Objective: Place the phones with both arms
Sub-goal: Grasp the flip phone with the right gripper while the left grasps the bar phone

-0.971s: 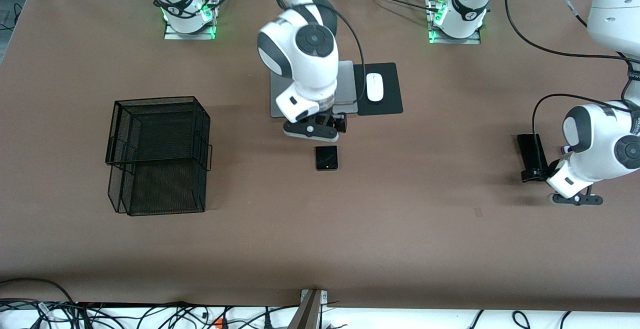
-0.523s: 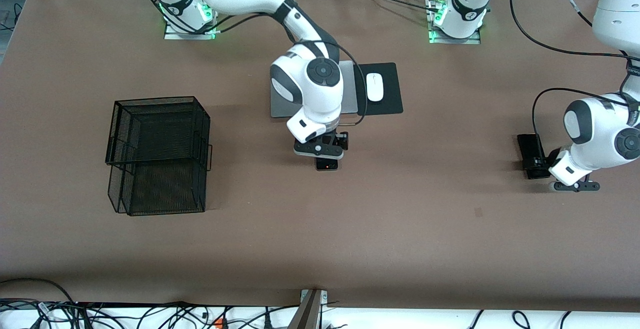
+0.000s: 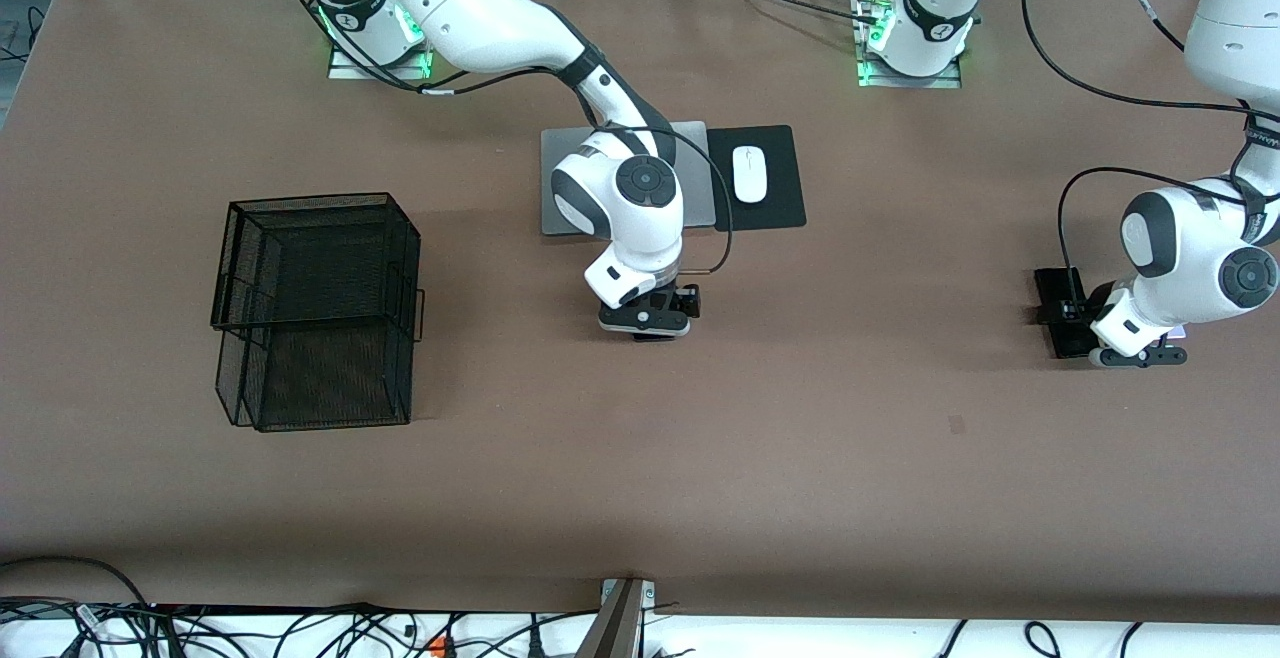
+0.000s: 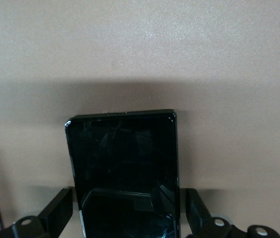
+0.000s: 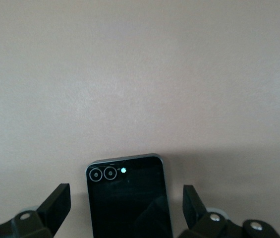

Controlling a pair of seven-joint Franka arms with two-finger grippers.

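the right gripper is being held low over the small squarish black phone in the middle of the table, its fingers spread wide with one on each side of the phone and a gap showing between each finger and the phone's edges, so nothing is being gripped. in the right wrist view the phone is being shown lying flat on the brown surface, two ringed lenses and a small bright dot at its visible end. in the front view this phone is being hidden almost wholly by the gripper and wrist.

the left gripper is being held low at the left arm's end of the table, over the long slim black slab phone, with its fingers likewise spread apart and standing clear of the slab's long edges. the slab is being shown lying flat on the table, part of it covered by the gripper in the front view. a sliver of a lilac-white thing is being glimpsed just beside the left gripper, too hidden to be told further.

farther from the front camera than the right gripper, a silver laptop is being seen closed on the table, with a white mouse resting on a black mouse pad just beside it. toward the right arm's end of the table a black wire mesh basket is being seen standing well apart from both grippers.
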